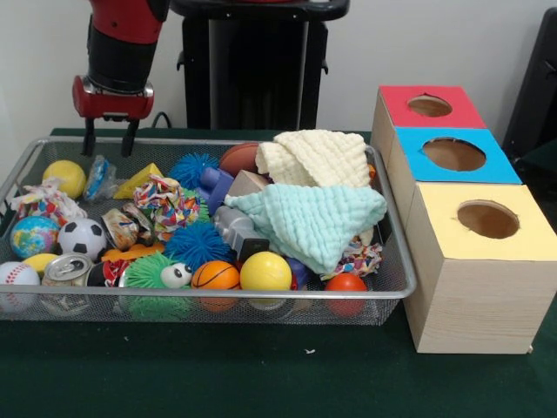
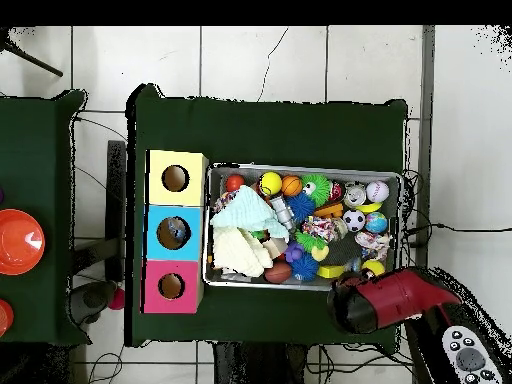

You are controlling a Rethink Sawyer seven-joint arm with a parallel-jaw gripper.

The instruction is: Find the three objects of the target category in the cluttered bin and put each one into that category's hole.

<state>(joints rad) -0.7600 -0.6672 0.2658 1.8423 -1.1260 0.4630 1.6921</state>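
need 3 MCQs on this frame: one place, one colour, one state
1. Where does the gripper hang?
A. over the bin's far corner by the yellow ball
B. over the boxes
C. inside a hole

2. Which box top lies between the other two?
A. red
B. blue
C. yellow

3. What covers the toys at the bin's box end?
A. nothing
B. a lid
C. two cloths

Answers: A, the fingers stand above the mesh bin rim there; B, the blue box sits midway; C, the cream cloth and mint cloth lie draped on top.

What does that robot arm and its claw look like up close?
The arm is a thick, rounded red shell with a black band near its end. A red collar sits below that, and the gripper is two thin dark prongs. From overhead the arm looks red and black.
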